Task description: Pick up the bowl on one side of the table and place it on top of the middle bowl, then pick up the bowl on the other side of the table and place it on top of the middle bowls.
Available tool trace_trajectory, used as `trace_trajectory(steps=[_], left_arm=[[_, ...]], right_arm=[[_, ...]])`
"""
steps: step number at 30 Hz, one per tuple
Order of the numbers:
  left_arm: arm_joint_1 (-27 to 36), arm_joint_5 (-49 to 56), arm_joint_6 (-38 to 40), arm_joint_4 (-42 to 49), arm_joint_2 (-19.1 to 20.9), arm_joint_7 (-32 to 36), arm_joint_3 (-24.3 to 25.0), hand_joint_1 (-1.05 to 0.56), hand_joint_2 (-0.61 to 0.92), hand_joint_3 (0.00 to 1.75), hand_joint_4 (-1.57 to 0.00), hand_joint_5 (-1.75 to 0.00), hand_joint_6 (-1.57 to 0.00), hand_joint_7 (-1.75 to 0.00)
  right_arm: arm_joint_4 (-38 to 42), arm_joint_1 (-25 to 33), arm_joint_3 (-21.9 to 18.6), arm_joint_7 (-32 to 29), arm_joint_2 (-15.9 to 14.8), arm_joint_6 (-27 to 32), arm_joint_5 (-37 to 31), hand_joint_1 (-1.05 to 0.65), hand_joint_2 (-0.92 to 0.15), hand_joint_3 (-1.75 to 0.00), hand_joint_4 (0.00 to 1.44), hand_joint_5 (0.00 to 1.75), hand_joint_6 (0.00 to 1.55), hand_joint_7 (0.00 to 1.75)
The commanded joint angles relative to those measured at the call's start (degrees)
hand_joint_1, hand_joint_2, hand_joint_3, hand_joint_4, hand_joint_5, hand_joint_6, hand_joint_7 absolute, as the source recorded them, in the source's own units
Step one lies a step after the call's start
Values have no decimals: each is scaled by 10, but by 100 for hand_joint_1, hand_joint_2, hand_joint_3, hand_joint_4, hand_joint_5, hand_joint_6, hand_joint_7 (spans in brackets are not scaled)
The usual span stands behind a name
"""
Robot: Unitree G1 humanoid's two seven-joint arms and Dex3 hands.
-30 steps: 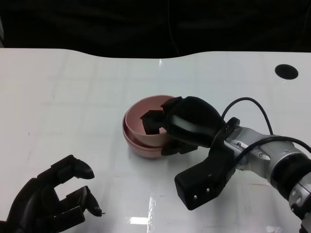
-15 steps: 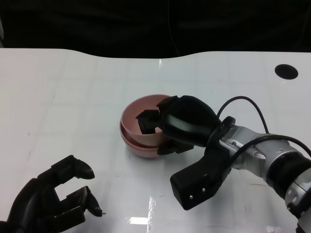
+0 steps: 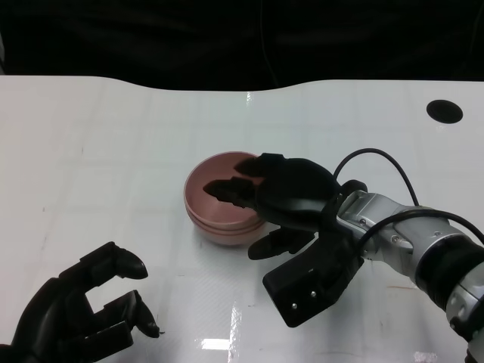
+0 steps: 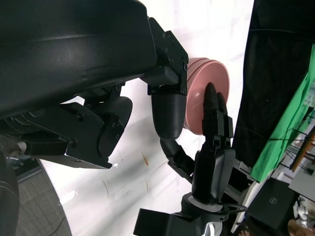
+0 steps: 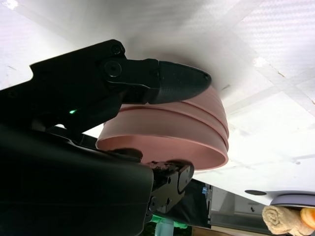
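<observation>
The pink bowls (image 3: 219,208) sit stacked mid-table. The right hand (image 3: 276,198) opens at the top bowl's right rim. The left hand (image 3: 79,314) waits near-left, fingers apart, holding nothing. A black hole (image 3: 445,111) sits far right.

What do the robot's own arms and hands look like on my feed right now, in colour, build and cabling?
Both hands are matte black with thick, segmented fingers. The right hand has a rounded, glossy black shell at its back, a boxy black block with two small screw heads under the wrist, and a silver metal forearm with a black cable looping over it. Of the left arm only the left hand shows in the head view.
</observation>
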Motion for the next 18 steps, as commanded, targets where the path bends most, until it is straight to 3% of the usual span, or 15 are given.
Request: trace_trajectory(steps=[1, 12, 18], left_arm=[[2, -1, 6, -9, 1, 10, 3, 18, 92, 124, -57, -175, -41, -175], [1, 2, 1, -6, 5, 2, 3, 16, 92, 124, -56, -175, -40, -175], [-2, 1, 4, -3, 5, 5, 5, 17, 92, 125, -57, -175, -41, -175]], right_arm=[[0, 10, 9, -28, -5, 15, -10, -105, -92, -86, 0, 0, 0, 0], [-2, 14, 28, -52, -12, 18, -19, -105, -92, -90, 0, 0, 0, 0], [-71, 28, 17, -54, -51, 6, -15, -105, -92, -84, 0, 0, 0, 0]])
